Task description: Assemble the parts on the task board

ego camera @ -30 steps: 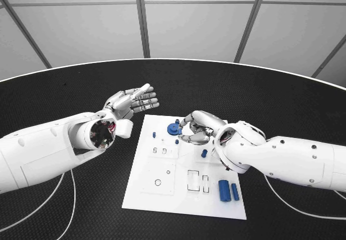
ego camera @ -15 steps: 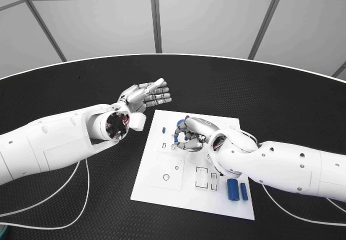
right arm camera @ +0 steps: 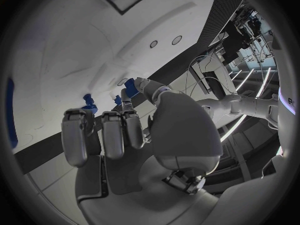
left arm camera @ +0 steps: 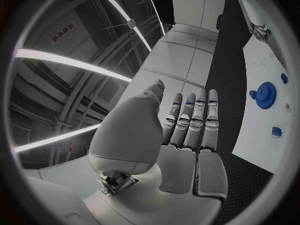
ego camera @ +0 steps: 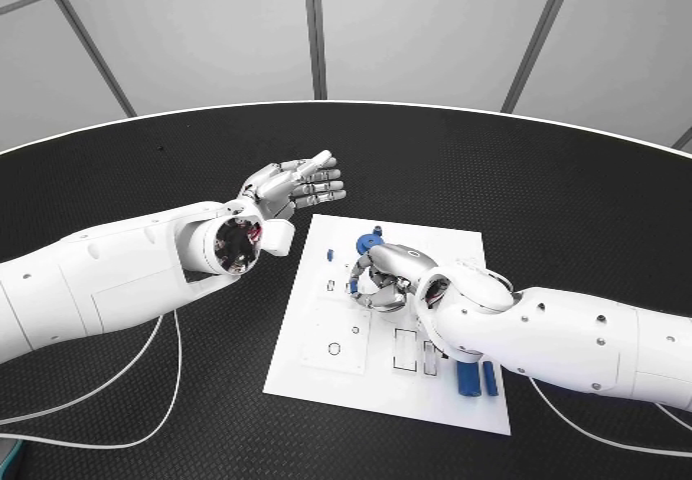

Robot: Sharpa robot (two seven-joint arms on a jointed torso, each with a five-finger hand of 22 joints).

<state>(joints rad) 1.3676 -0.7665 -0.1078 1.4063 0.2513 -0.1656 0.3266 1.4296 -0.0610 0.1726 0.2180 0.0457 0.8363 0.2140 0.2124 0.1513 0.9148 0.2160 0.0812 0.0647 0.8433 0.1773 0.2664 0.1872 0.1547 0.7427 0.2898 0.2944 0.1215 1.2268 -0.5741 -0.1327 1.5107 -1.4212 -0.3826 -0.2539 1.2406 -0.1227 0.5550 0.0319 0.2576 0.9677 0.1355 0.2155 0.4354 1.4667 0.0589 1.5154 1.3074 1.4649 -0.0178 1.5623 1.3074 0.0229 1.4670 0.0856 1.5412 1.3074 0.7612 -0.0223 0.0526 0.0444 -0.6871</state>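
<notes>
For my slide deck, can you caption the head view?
Right hand curled over the white task board among blue parts, left hand open above the black table.

A red sign with a few characters hangs on the room's ceiling structure, seen in the left wrist view at about 10 o'clock; its characters are too small to read. No other text, label, brand or number is legible.

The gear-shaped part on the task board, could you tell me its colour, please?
Blue; the gear-shaped part shows best in the left wrist view, on the white task board.
</notes>
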